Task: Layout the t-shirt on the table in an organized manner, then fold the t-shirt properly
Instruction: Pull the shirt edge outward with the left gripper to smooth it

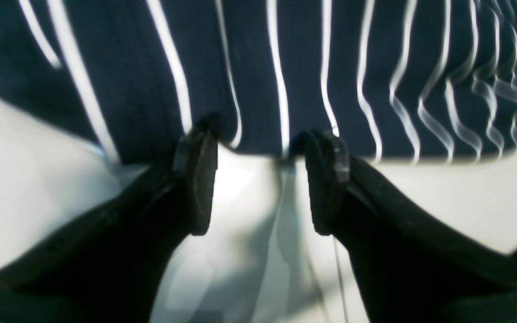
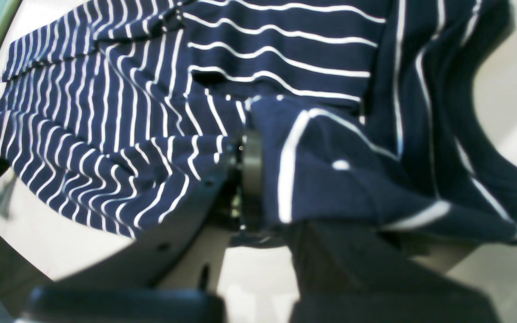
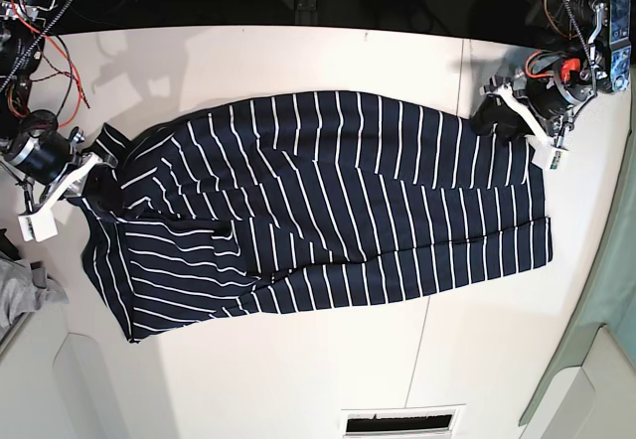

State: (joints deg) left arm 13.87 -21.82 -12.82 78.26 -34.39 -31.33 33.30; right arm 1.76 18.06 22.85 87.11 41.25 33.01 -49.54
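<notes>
The navy t-shirt [image 3: 328, 201] with thin white stripes lies spread lengthwise across the white table [image 3: 298, 379], rumpled toward its left end. At the shirt's far right corner my left gripper [image 3: 494, 111] stands open. In the left wrist view its two black fingers [image 1: 195, 175] straddle the shirt's edge [image 1: 258, 89], tips touching the fabric, bare table [image 1: 442, 197] below. My right gripper [image 3: 96, 164] is shut on the shirt's left end. In the right wrist view the cloth [image 2: 330, 166] bunches over the gripper [image 2: 249, 175] and hides its fingertips.
A small grey cloth [image 3: 20, 295] lies at the table's left edge. Red and black cables [image 3: 40, 52] run by the right arm's base. A thin seam [image 3: 427, 340] crosses the tabletop, and a dark slot [image 3: 397, 422] sits at the near edge.
</notes>
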